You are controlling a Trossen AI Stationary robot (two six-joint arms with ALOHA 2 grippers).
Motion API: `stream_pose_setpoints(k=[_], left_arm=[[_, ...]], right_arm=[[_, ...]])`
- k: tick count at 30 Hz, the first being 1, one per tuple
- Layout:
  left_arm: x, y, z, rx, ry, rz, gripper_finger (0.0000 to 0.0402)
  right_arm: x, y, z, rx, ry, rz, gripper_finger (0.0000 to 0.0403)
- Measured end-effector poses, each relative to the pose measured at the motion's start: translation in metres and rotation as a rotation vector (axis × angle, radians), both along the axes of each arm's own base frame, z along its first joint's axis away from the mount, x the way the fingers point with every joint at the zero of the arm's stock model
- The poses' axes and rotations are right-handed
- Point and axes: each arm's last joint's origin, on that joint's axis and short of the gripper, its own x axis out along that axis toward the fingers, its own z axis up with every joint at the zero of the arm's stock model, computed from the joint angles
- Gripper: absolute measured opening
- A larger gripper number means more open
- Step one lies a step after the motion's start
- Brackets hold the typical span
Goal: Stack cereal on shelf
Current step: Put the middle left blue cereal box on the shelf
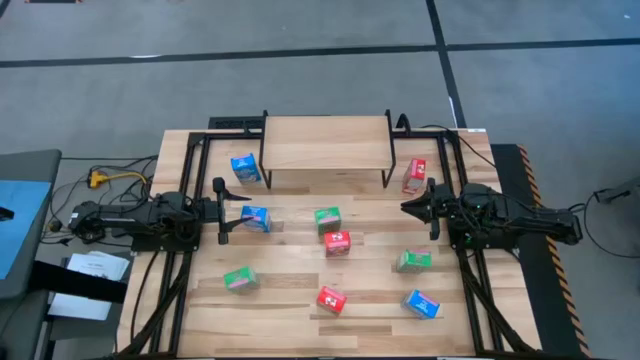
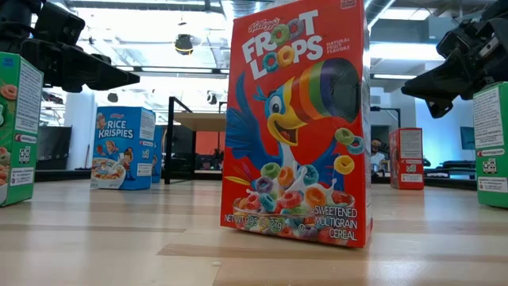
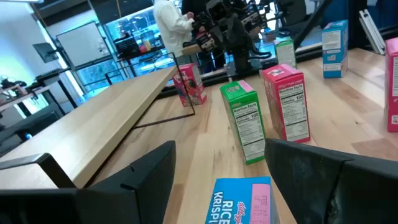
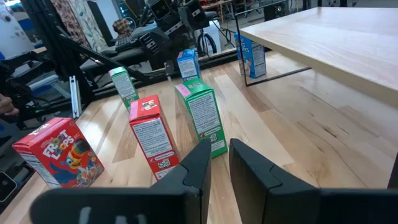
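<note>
The shelf (image 1: 325,145) stands at the table's far middle on thin black legs. Several cereal boxes stand scattered on the tabletop: blue ones (image 1: 245,167) (image 1: 256,218) (image 1: 421,303), green ones (image 1: 327,218) (image 1: 414,260) (image 1: 240,279), red ones (image 1: 337,241) (image 1: 415,174) (image 1: 331,299). My left gripper (image 1: 224,212) hovers open at the table's left, level, with a blue Rice Krispies box (image 3: 239,199) just ahead of its fingers, untouched. My right gripper (image 1: 408,207) hovers shut at the table's right, with nothing in it.
Black frame rails (image 1: 190,170) run along both sides of the table under the arms. Cables (image 1: 105,178) lie off the left edge. A red Froot Loops box (image 2: 298,119) stands close to the near edge. A person (image 3: 169,22) stands in the room beyond the table.
</note>
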Motion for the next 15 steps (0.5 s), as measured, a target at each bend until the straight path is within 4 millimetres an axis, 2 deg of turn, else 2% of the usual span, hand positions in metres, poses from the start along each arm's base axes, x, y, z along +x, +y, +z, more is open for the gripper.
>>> stream_pose_setpoints(k=[15], left_arm=[[0.0002,-0.0008,-0.0001,-0.031,-0.005,-0.029,0.0238]], right_arm=[[0.0000,0.0000,-0.0001,0.000,0.000,0.000,0.0082]])
